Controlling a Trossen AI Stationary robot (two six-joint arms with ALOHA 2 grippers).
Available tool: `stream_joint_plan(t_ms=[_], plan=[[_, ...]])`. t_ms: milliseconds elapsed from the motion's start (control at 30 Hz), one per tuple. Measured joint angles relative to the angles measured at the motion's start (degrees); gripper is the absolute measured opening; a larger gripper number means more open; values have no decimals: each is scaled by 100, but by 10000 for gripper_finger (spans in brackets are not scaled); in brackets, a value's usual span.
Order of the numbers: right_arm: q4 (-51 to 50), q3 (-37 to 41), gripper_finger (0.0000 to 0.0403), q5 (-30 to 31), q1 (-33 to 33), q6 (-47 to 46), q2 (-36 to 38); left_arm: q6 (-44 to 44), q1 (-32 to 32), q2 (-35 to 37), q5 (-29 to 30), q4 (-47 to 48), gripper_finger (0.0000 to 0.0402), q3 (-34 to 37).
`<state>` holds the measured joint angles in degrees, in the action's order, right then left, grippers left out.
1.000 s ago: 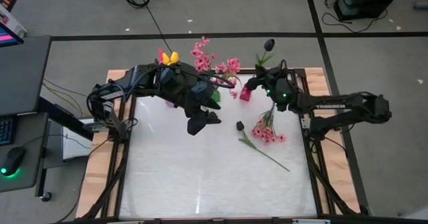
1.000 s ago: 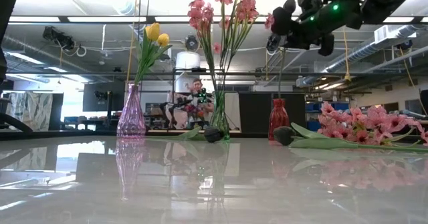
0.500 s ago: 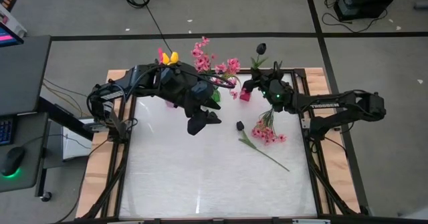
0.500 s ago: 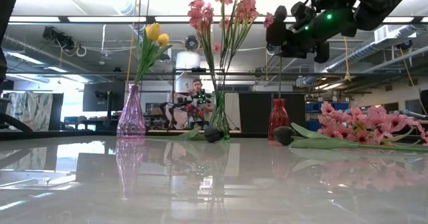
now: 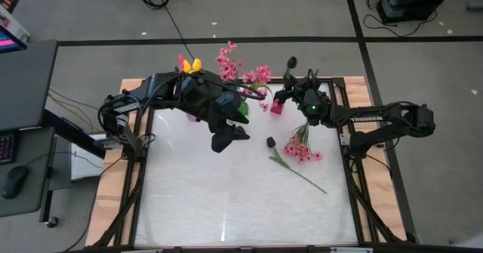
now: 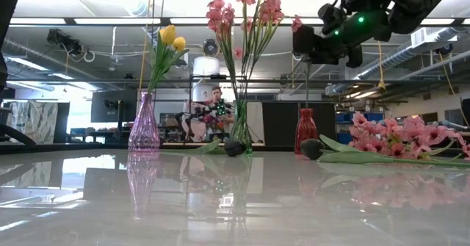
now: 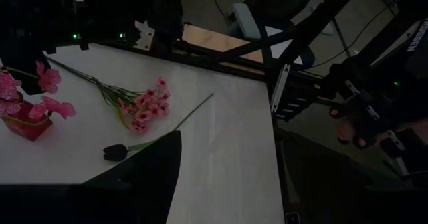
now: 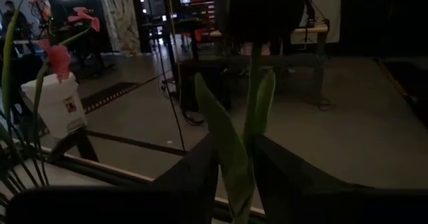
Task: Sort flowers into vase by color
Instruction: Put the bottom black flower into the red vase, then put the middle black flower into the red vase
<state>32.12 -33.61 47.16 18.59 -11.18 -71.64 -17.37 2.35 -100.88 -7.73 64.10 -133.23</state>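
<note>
Only the right wrist view shows the right gripper (image 8: 235, 158) fingers slightly open around the dark tulip's (image 8: 257, 10) green stem; left gripper (image 5: 226, 137) fingers apart.

**Back edge crowded, front of the table free**

The vases stand along the back edge: the purple vase (image 6: 144, 125), the vase of pink blossoms (image 5: 243, 106) and the red vase (image 5: 276, 107). A dark tulip (image 5: 270, 141) and pink sprays (image 5: 303, 149) lie near the right side. The table (image 5: 219, 208) is bare toward the front.
</note>
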Motion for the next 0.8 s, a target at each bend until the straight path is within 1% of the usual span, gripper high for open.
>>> stream_joint_plan(t_ms=[400,600,800], plan=[[-9,0,103,13,-27,207,52,22,0,0,0,0,268,0],[-5,0,103,265,-140,483,345,22,0,0,0,2,268,0],[-7,0,103,316,-312,750,624,22,0,0,0,0,268,0]])
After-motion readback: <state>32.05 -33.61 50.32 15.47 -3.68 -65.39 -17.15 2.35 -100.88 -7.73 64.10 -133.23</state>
